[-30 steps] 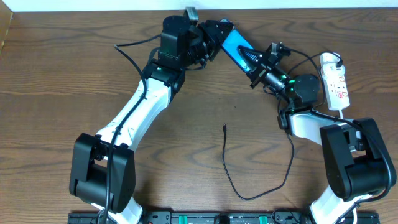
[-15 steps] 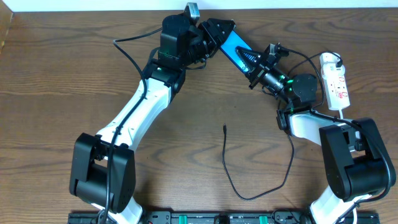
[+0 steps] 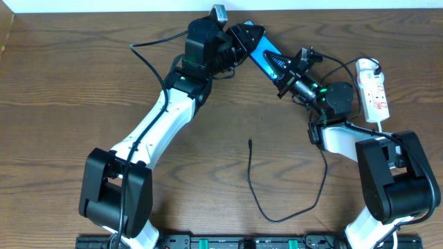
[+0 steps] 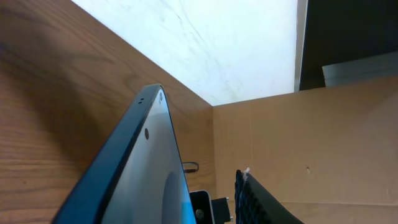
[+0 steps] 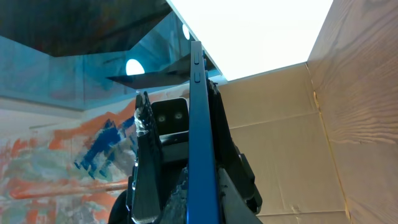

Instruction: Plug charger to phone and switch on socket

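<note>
The slim phone with the bright blue screen (image 3: 261, 50) is up at the far side of the brown wooden table (image 3: 69, 104), held between the two claws. It is tilted, and its long side slants from far-left to near-right.

The right claw (image 3: 275, 63) is closed tight on the near end of the phone. Its own camera shows the thin phone edge (image 5: 200, 124) pinched between its fingers.

The left claw (image 3: 252, 32) sits around the far end. Its jaws are partly open. One finger (image 4: 252, 199) stands a little apart from the phone face (image 4: 143, 174), with a gap between them. The other finger is hidden behind the phone, so I judge this claw has no firm hold.

The thin black charger cable (image 3: 257, 200) lies flat on the table, well apart from both claws. Its small black plug tip (image 3: 250, 143) is on the robot's side of the phone. The tip points away from the robot, up toward the phone. The cable runs back from it, loops round, and goes up to the right arm's side. The right claw is nearer the tip, but it is busy now; the left claw is closing to take the phone, so I think the right claw will be the one free to fetch it. Nothing lies on the table between the tip and the phone.

I cannot tell which end of the phone has the plug hole.

The long white socket strip with red marks (image 3: 372, 90) lies far right, beside the right arm. Thick black robot wires hang close to it.
</note>
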`<action>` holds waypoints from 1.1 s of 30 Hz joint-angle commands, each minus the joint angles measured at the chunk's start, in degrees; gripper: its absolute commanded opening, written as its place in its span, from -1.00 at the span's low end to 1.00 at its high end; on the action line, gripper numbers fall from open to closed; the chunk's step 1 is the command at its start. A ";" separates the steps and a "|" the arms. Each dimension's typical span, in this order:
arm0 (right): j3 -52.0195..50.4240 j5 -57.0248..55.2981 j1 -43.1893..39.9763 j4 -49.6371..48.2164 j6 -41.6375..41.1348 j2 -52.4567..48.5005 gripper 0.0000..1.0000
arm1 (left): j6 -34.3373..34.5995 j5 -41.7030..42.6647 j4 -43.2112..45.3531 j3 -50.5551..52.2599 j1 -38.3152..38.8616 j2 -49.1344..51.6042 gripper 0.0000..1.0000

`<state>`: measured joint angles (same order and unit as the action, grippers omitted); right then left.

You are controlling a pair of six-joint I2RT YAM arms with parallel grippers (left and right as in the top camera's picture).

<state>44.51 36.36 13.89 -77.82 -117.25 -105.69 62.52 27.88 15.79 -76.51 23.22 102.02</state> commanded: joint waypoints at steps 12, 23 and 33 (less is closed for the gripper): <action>0.72 0.22 1.25 -0.17 -0.31 0.42 -0.97 | -1.38 -2.03 0.61 -0.09 0.72 0.76 -0.42; 0.72 0.46 2.29 -0.15 -0.28 0.42 -0.97 | -1.40 -2.03 0.61 -0.09 0.70 0.76 -0.58; 0.72 1.09 2.40 -0.15 -0.28 0.42 -0.97 | -1.42 -2.03 0.61 -0.09 0.70 0.76 -0.74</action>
<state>44.56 34.52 14.81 -78.02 -117.25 -105.69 62.52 25.08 15.44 -76.42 23.42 102.54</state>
